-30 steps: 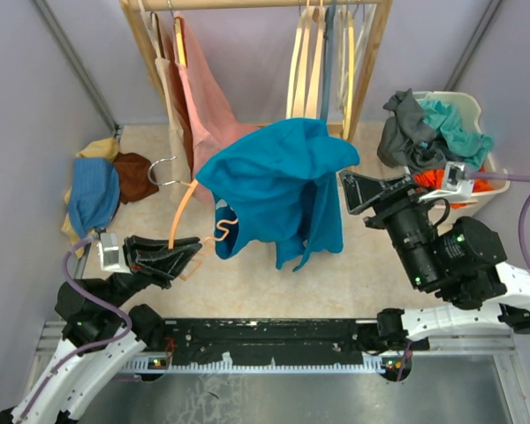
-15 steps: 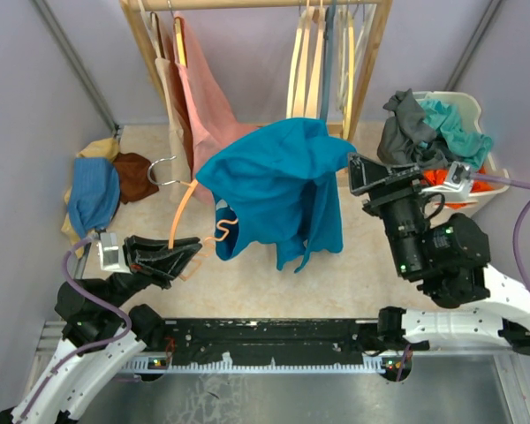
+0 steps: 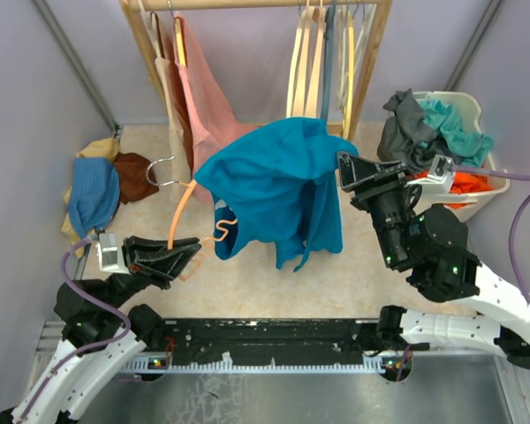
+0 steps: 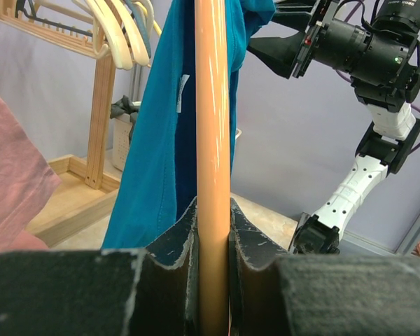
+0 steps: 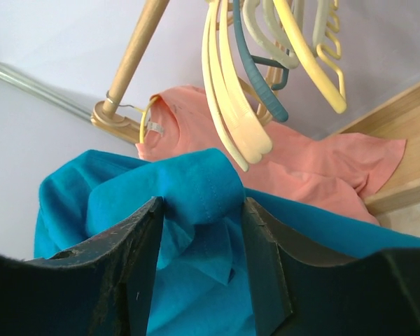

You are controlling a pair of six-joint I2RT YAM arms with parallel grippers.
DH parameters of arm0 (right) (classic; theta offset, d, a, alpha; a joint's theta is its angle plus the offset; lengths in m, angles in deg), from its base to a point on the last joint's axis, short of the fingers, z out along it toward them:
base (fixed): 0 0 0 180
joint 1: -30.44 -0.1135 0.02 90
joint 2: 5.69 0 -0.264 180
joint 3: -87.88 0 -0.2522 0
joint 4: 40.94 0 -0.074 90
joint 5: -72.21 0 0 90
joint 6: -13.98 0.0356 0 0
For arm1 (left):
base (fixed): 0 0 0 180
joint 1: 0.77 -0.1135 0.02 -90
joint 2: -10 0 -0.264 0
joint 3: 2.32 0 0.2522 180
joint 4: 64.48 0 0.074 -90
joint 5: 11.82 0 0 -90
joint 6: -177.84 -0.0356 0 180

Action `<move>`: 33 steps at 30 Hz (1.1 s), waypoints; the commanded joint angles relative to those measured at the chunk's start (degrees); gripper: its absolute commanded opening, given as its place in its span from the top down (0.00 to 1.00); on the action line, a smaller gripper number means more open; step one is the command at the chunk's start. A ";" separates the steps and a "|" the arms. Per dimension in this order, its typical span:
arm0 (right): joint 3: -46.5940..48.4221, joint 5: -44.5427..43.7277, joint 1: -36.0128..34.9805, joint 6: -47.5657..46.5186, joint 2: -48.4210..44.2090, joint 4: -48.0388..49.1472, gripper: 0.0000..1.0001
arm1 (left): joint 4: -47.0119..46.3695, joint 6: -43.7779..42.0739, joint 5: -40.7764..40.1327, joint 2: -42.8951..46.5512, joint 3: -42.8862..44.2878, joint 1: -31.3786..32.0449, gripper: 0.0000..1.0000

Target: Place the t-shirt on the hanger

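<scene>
At the left edge of the desk a pile of cloths (image 3: 95, 187) lies out of the way, so the middle of the desk is left free for the work. Near the near-left corner the left gripper (image 3: 191, 252) is clamped tight on the hanger (image 3: 184, 210). In the left wrist view its fingers (image 4: 178, 234) are pressed against both sides of the orange plastic, with no gap to be seen. The hanger is held up off the desk, tilted, with its hook (image 3: 162, 168) towards the left edge, probably so that its free arm is offered to the cloth. The t-shirt (image 3: 274, 181) is draped over that arm and hangs bunched above the middle of the desk, clear of the surface. It is not yet spread evenly, and the wavy bar (image 3: 223, 231) shows below its left hem. On the shirt's right side the right gripper (image 3: 344, 174) is brought up against the cloth. In the right wrist view its jaws are parted, with a rounded fold of teal cloth filling the space between them. They are judged to be around the fold rather than pinched shut on it, though this cannot be made out with certainty. The fold is most likely taken there so that the shoulder can be drawn across the hanger's other arm. At the far edge the rack (image 3: 371, 62) is kept for the finished hanging, and at the right edge the basket (image 3: 492, 172) holds other garments.
</scene>
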 commanded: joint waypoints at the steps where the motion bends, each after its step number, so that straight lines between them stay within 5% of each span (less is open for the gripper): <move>1: 3.20 -0.91 0.53 -1.86 -0.14 6.12 0.53 | -6.72 0.63 0.04 1.34 1.71 0.08 1.00; 8: 5.78 -0.47 1.36 -5.34 2.09 8.30 0.64 | -7.53 0.91 0.25 1.06 1.61 0.08 1.00; 16: 11.50 3.16 2.24 -7.55 5.31 7.70 1.00 | -7.69 1.00 0.09 0.91 1.40 0.08 1.00; 33: 44.95 9.54 2.26 -23.19 23.20 -2.30 1.00 | -7.62 1.27 1.84 0.48 0.39 0.08 1.00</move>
